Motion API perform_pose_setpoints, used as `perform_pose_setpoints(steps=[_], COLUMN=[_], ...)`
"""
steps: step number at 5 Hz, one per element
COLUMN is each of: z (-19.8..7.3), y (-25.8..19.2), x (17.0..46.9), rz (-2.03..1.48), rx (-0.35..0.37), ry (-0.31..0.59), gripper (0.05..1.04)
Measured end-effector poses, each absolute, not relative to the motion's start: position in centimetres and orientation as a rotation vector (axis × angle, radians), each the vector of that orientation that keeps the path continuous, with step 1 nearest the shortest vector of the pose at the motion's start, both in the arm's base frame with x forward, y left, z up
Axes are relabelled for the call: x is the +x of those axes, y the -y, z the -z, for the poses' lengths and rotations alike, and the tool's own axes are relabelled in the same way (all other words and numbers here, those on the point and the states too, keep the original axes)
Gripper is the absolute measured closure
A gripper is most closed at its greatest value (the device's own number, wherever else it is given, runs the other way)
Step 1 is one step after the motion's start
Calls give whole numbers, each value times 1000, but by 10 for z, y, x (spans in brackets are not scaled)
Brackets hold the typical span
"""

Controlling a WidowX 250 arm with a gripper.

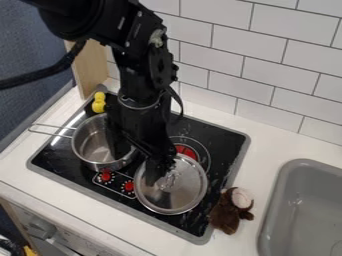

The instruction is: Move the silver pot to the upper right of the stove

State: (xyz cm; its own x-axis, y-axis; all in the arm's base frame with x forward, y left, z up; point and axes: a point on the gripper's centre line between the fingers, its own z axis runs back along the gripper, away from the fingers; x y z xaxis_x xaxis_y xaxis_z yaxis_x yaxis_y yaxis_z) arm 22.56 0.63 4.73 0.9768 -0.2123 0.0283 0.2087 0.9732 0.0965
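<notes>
Because the silver pot [92, 143] sits toward the stovetop's [233, 145] left edge with the metal lid [189, 188] close beside it, a rightward drag could shove the lid off the front edge — whether the gripper [150, 169] is wide or narrow, I cannot tell.

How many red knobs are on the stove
2. One red knob is just in front of the pot; the other knob is beside the lid, which could hide more.
</notes>
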Motion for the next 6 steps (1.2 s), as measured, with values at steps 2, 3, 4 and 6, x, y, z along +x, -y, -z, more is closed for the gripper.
perform_pose_setpoints(steps=[2,3,4,6], z=[-35,-40,-33,-3], y=[-20,-26,-30,-34], x=[233,249,274,295], rz=[217,192,135,99], rx=[131,137,104,158], ry=[37,98,109,100], gripper=[83,83,83,83])
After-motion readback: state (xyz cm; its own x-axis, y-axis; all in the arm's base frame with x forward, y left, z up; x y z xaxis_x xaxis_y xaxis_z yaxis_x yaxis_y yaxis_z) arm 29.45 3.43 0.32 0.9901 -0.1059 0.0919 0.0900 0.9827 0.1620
